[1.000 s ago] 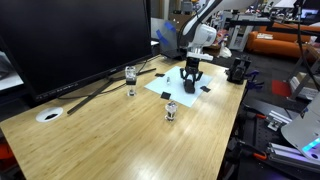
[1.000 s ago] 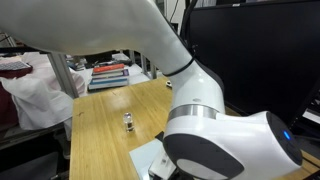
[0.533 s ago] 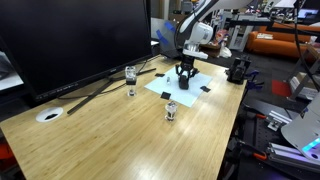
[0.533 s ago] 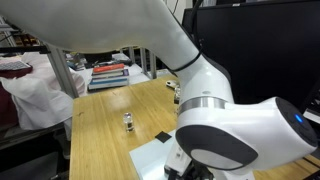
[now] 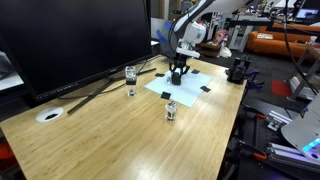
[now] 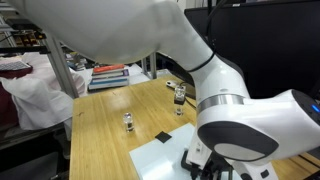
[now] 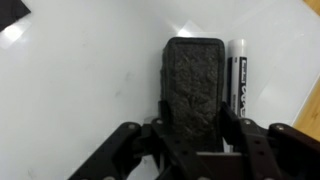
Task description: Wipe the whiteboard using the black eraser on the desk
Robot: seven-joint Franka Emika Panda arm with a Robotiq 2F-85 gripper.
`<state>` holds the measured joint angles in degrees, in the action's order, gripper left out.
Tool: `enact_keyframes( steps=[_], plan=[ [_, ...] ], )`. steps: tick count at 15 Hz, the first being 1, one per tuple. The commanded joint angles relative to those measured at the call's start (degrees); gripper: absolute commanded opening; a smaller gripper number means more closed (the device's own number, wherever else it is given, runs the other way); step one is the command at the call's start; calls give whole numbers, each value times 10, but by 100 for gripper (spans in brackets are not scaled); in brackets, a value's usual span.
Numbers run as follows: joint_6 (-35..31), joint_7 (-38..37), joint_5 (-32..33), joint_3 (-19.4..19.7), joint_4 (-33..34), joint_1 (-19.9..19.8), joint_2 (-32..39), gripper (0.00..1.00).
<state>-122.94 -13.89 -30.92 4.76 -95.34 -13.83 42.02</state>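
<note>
On the whiteboard (image 5: 190,88), near its far edge in an exterior view, the end effector (image 5: 178,74) stands low over the white surface, pinching the eraser (image 7: 193,85). The wrist view shows this plainly. The fingers (image 7: 158,135) press on the long sides of the black block near one end, and the rest of the block reaches forward across the board. Whether it bears fully on the surface, we cannot tell.

Just beside the eraser lies a white marker (image 7: 238,75), parallel to it and close to the board's edge, where the bench (image 7: 306,115) shows. We judge this the nearest hazard. A stroke to that side would knock the marker off the board and set it rolling across the bench.

The grip is a second worry. Because we hold the block by one end, hard downward pressure or a sideways sweep could twist it between the fingers or pull it free.

The board itself looks thin and seems to be held to the bench by black tape at its edges. Heavy rubbing could drag it along if the tape gave, perhaps toward the small glass (image 5: 171,109) standing near its front corner. Too light a touch, by contrast, would leave marks behind.

In the view from behind, the arm hides most of the board (image 6: 152,162), so we cannot check contact from there.
</note>
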Motion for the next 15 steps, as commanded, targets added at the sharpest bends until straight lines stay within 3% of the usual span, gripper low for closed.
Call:
enact_keyframes(
  steps=[1, 5, 15],
  plan=[
    [1, -14, 10, 7, 42, -12, 41, 26],
    [10, -33, -1, 5, 32, -18, 40, 26],
    [-5, -37, -25, 5, -100, -10, -14, 26]
  ],
)
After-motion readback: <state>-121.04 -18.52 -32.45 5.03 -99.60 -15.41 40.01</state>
